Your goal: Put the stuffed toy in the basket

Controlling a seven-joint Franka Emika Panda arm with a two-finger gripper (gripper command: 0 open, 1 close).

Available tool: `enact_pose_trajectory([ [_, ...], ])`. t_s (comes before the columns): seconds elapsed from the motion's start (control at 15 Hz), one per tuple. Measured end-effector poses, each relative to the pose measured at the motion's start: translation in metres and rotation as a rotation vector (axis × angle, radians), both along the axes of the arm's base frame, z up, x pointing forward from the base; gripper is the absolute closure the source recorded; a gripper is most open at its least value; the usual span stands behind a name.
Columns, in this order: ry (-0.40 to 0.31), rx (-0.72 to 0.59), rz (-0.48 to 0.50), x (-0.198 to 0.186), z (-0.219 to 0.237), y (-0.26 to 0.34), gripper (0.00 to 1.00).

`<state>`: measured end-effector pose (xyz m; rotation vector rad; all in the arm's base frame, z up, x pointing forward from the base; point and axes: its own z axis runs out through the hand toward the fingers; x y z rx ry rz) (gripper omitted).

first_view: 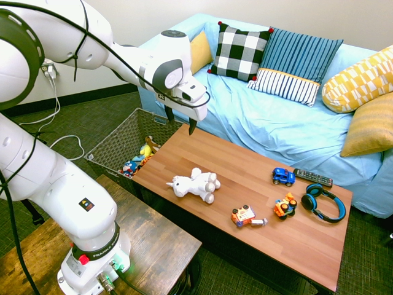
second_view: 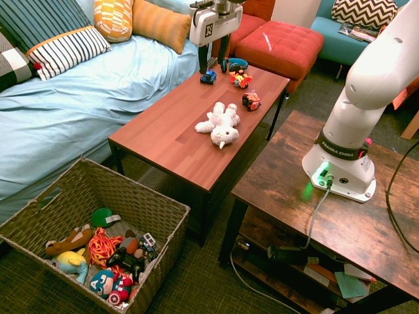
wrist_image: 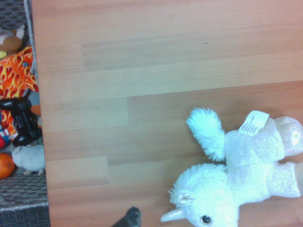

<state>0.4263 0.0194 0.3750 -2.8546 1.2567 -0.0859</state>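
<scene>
1. End effector [first_view: 181, 123]: fingers spread wide, nothing between them, pointing straight down. It hangs in the air above the end of the worktop [first_view: 295, 230] nearest the basket, clear of every object.
2. Stuffed toy [first_view: 195, 185]: a white plush unicorn lying on its side on the worktop, near the end effector but off to one side rather than directly beneath it. The wrist view shows the horn, one eye, a fluffy tail and a sewn-in tag; only part of the body is in that frame.
3. Basket [second_view: 163, 216]: stands on the carpet just off the end of the worktop, beside the blue sofa [first_view: 288, 132]. It already holds an assortment of other toys; individual items are too small to name with confidence, though one looks like a yellow plush.
4. Other items at the far end of the worktop, well apart from the unicorn: blue toy car [first_view: 283, 177], two orange toy vehicles [first_view: 245, 216], blue headphones [first_view: 323, 203], a remote control [first_view: 312, 177].
5. Progress: nothing done yet. Unicorn untouched and not grasped.
6. Remaining, by my reading: shift over the unicorn, descend, close on its body, lift, carry past the worktop edge, release over the basket. The soft body should compress readily under the fingers.
</scene>
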Motion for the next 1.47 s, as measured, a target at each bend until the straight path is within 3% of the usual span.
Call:
enact_pose_trajectory([
  [0.2,0.009,0.002,-0.020,0.001,-0.004,-0.002,0.00],
  [0.47,0.004,0.011,-0.167,0.001,-0.019,-0.028,0.00],
  [0.67,0.048,0.008,-0.255,-0.017,-0.068,-0.042,0.00],
  [1.07,0.118,0.023,-0.332,-0.037,-0.177,-0.059,0.00],
  [1.47,0.128,0.013,-0.410,-0.015,-0.239,-0.076,0.00],
])
